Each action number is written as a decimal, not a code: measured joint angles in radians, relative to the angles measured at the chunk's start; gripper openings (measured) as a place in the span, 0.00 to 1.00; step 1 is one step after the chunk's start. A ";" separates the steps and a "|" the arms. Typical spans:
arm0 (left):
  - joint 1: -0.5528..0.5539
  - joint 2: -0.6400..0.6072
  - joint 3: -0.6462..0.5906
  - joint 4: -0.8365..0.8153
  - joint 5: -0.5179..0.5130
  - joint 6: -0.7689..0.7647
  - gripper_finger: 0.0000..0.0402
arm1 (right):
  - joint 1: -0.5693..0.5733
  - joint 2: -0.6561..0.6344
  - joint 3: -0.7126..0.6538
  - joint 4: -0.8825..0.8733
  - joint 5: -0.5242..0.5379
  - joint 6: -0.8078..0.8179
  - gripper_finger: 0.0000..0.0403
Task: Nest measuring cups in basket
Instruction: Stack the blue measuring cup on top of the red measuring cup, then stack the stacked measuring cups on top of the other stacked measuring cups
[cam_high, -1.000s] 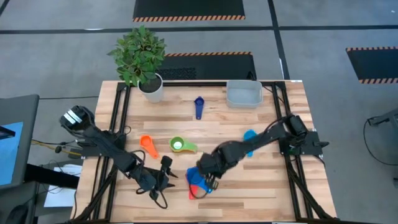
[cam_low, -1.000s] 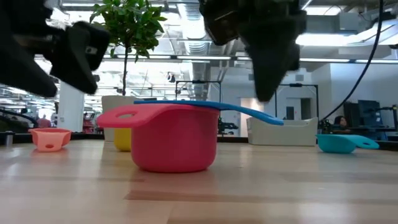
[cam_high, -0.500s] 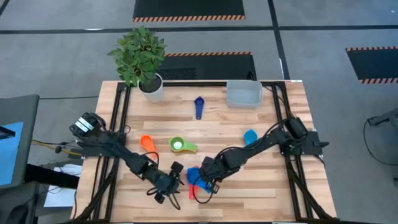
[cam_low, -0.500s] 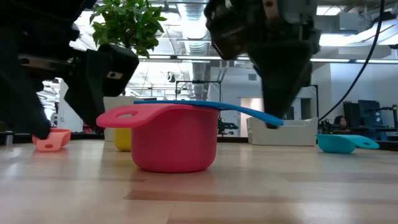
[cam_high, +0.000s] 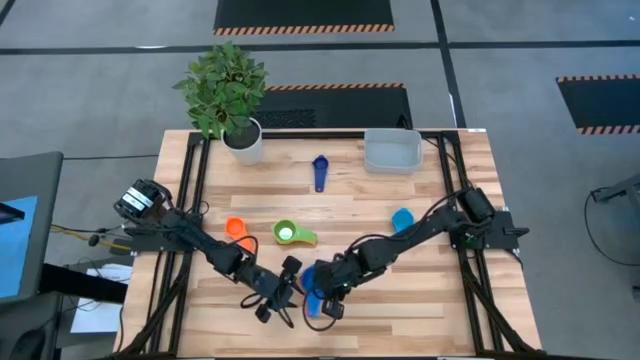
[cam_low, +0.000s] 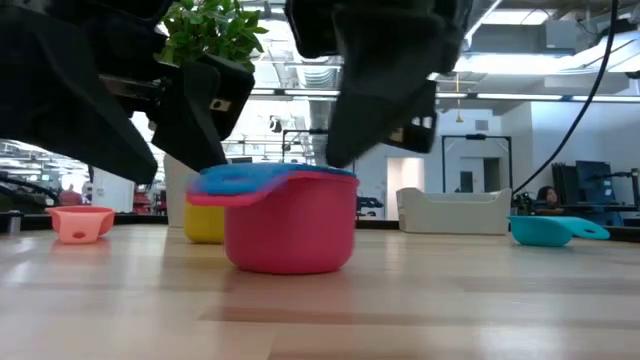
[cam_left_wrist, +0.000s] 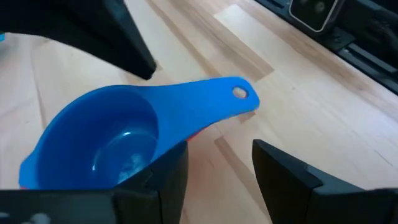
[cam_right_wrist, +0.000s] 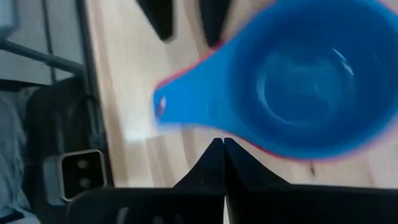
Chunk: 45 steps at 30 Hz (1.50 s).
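A blue measuring cup (cam_left_wrist: 106, 137) sits nested in the red cup (cam_low: 290, 230), which stands on its base near the table's near edge. The blue handle (cam_left_wrist: 239, 93) points toward the near edge. My left gripper (cam_left_wrist: 217, 155) is open just left of the pair, with the red cup's side at its fingertips. My right gripper (cam_right_wrist: 221, 144) is shut on the pair's right side. The orange cup (cam_high: 237, 230), green cup (cam_high: 288, 234), dark blue cup (cam_high: 320, 170) and light blue cup (cam_high: 402, 219) lie apart on the table. The basket (cam_high: 392, 151) stands at the far right. My left gripper: one open finger (cam_left_wrist: 171, 171) stands against the cups' side, and I cannot tell whether it touches. My right gripper has its shut fingertips level against the blue cup's rim at the root of its handle (cam_right_wrist: 214, 127), coming from the table's right. Both cups stay on the table.
A white plant pot (cam_high: 243, 141) stands at the far left corner. A yellow cup (cam_low: 203, 222) shows behind the red one in the low view. Black frame rails run along both side edges. Bare wood lies between the cups and the basket.
My left gripper has moved toward the table's right, up to the red cup. My right gripper has moved toward the near edge and down beside the cups. The nested red and blue cups have turned about, the blue handle swinging from the right toward the near edge.
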 joint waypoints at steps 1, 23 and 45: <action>0.000 0.000 0.000 0.000 0.001 0.000 0.42 | -0.002 0.000 0.000 0.013 0.000 -0.002 0.03; -0.029 -0.230 -0.045 -0.191 -0.243 -0.102 0.42 | 0.021 -0.067 0.003 -0.086 0.056 -0.174 0.03; 0.042 -0.513 -0.321 -0.213 -0.722 -0.489 0.42 | -0.054 -0.465 -0.558 0.202 0.374 -0.014 0.04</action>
